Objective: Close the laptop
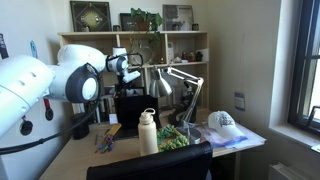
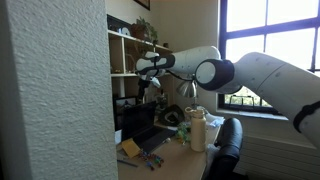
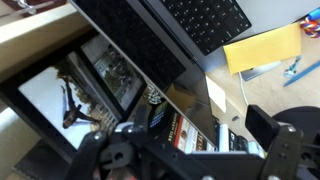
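The laptop (image 1: 130, 108) is thin and black. It stands open on the desk with its dark screen upright, behind a white water bottle (image 1: 148, 131). It also shows in an exterior view (image 2: 136, 120). My gripper (image 1: 126, 66) hangs in the air above the top edge of the screen, apart from it, as an exterior view (image 2: 148, 68) also shows. In the wrist view the keyboard (image 3: 205, 20) lies at the top, and the screen slants down towards my gripper (image 3: 190, 140). The fingers are spread wide with nothing between them.
A silver desk lamp (image 1: 186, 80) stands beside the laptop, and a white cap (image 1: 222, 122) lies on papers. A black chair back (image 1: 150, 166) is at the desk's front. Shelves with books (image 1: 180, 50) rise behind. A yellow pad (image 3: 262, 48) lies by the keyboard.
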Controlling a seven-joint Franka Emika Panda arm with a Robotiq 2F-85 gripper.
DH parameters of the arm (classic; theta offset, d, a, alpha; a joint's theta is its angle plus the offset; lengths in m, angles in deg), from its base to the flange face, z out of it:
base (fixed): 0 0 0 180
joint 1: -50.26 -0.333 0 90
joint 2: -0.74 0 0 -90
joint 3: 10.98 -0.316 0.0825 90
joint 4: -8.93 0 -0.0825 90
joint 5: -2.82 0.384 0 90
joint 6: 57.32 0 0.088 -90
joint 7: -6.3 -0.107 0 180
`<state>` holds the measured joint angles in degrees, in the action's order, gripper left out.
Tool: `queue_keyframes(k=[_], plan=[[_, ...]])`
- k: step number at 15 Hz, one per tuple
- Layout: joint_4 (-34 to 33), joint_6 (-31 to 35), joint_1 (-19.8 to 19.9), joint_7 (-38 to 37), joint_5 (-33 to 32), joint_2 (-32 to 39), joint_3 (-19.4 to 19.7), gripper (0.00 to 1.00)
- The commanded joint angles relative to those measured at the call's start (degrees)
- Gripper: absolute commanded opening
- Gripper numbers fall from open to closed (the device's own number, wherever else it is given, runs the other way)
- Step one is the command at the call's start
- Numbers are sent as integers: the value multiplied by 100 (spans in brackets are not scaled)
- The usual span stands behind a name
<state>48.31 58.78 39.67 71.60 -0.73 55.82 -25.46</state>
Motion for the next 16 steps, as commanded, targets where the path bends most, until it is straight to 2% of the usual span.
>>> queue_keyframes(k=[1, 16], plan=[[-662, -356, -41, 544, 106, 430, -156, 100], [-1146, -73, -41, 694, 138, 1166, -405, 100]])
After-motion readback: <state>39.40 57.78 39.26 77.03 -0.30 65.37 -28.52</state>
